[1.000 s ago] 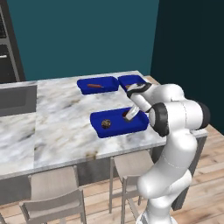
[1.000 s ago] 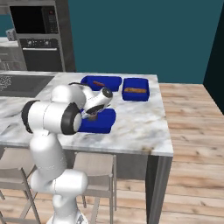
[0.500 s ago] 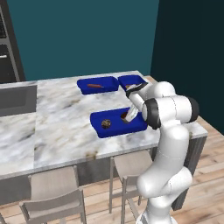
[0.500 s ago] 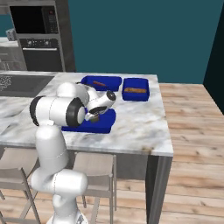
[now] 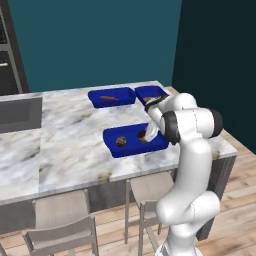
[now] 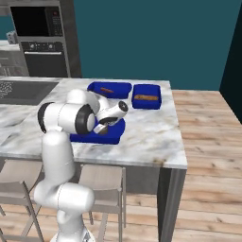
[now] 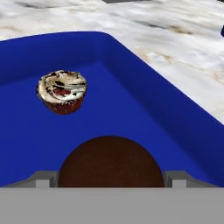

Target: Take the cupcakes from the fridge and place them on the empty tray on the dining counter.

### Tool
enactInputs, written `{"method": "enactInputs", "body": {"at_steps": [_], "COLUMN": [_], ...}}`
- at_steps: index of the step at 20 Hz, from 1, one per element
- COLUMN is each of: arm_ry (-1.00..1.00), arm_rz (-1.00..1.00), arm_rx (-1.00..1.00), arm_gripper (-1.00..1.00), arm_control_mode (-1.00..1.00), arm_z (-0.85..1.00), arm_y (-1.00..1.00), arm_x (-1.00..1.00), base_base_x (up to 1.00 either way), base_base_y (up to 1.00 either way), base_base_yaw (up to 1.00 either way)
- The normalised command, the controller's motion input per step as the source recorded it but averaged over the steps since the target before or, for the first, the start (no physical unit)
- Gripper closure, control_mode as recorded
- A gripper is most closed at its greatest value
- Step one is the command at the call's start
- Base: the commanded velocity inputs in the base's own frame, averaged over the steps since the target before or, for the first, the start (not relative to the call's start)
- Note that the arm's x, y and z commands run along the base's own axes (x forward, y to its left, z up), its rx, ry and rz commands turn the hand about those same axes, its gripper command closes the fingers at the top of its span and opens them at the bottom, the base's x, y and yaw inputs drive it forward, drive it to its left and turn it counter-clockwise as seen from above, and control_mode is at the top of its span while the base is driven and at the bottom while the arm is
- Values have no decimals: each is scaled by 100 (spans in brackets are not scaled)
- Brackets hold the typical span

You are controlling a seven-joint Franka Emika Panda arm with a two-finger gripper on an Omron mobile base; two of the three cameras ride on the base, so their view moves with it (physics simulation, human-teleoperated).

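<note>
In the left base view, the pincer [image 5: 148, 134] is seen low over the right end of the tray [image 5: 131, 146] on the bench [image 5: 65, 145]; one cupcake [image 5: 121, 142] sits at the tray's left end.

In the right base view, the pincer [image 6: 102, 127] is lowered into the tray [image 6: 109, 137], well near of two other blue trays [image 6: 109, 90].

In the hand view, a brown cupcake [image 7: 110, 161] is framed between wide-spread fingers [image 7: 43, 180], apparently just resting on the tray floor [image 7: 131, 118], with a frosted cupcake [image 7: 62, 91] beyond. The placing step is judged in hand; opening the fingers to release the cupcake is called for next.
</note>
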Motion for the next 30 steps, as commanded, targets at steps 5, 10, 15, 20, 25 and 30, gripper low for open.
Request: {"method": "enactInputs", "body": {"at_steps": [5, 10, 15, 20, 25, 30], "arm_ry": [-2, -3, -1, -4, -4, 0], "arm_rz": [7, 8, 5, 0, 0, 0], "arm_rx": [0, 0, -2, -9, -14, -14], "arm_gripper": [100, 100, -100, -100, -100, -100], "arm_control_mode": [-100, -100, -100, -100, -100, -100], "arm_z": [-20, -22, -15, 0, 6, 29], "arm_y": [0, 0, 0, 0, 0, 0], "arm_x": [22, 26, 0, -1, -1, -10], "base_base_x": [0, 0, 0, 0, 0, 0], "base_base_y": [0, 0, 0, 0, 0, 0], "base_base_yaw": [0, 0, 0, 0, 0, 0]}}
